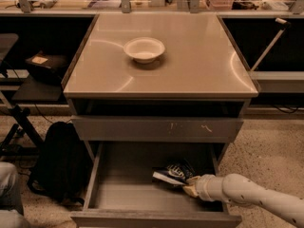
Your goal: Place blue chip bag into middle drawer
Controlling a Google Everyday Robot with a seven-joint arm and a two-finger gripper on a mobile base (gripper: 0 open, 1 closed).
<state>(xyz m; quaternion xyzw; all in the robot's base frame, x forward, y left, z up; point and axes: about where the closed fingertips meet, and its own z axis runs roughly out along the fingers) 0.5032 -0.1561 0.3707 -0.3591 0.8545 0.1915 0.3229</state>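
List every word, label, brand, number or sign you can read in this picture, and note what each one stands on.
No text here is legible.
White lettering on the blue chip bag, which is in the middle drawer at the gripper: too blurred to read.
Pale label on the black case, left of the cabinet: too small to read.

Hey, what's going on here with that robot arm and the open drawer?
A robot arm reaches in from the lower right, with its gripper inside the pulled-out middle drawer. The gripper is right against the blue chip bag, which sits low over the right part of the drawer floor. Whether the bag already rests on the floor is hard to tell. A white bowl stands on the cabinet top.
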